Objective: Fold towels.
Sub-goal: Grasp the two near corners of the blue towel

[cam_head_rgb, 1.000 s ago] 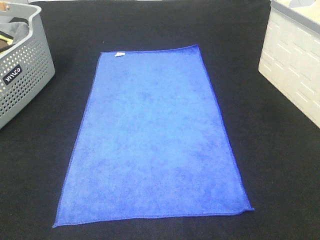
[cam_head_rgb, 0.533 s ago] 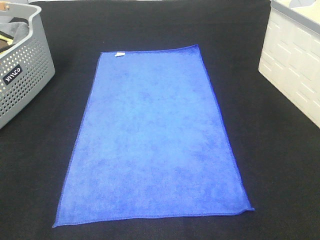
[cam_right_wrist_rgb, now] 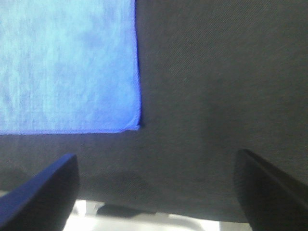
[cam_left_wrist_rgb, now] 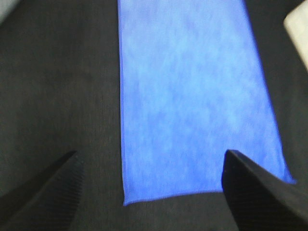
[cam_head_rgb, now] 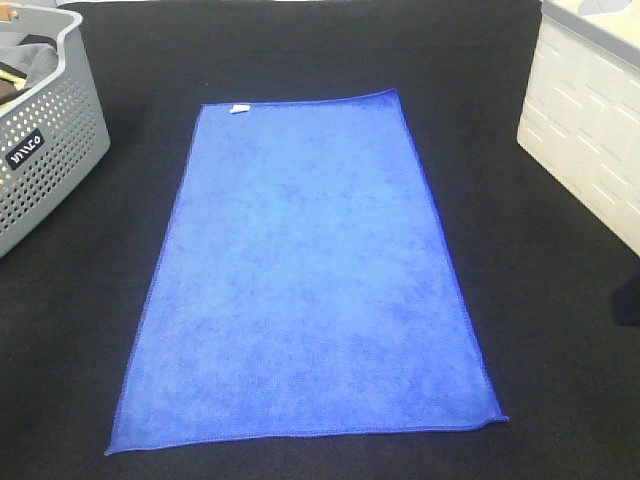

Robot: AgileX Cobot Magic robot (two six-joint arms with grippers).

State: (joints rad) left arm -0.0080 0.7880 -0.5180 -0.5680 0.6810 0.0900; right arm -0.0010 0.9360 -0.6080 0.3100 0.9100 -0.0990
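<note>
left fingers (cam_left_wrist_rgb: 250, 192) and right fingers (cam_right_wrist_rgb: 48, 187) are hanging wide apart, empty, before the near hem of the bright royal-blue rectangular microfibre towel (cam_head_rgb: 310, 280), which is lying flat on the black table (cam_head_rgb: 560, 400). the right arm (cam_head_rgb: 628, 295) is newly edging in: folding is probably only beginning.

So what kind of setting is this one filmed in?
Likely a staged laundry-folding workbench: a blue towel spread flat on a black cloth-covered table, with a grey perforated basket and a white crate either side.
</note>
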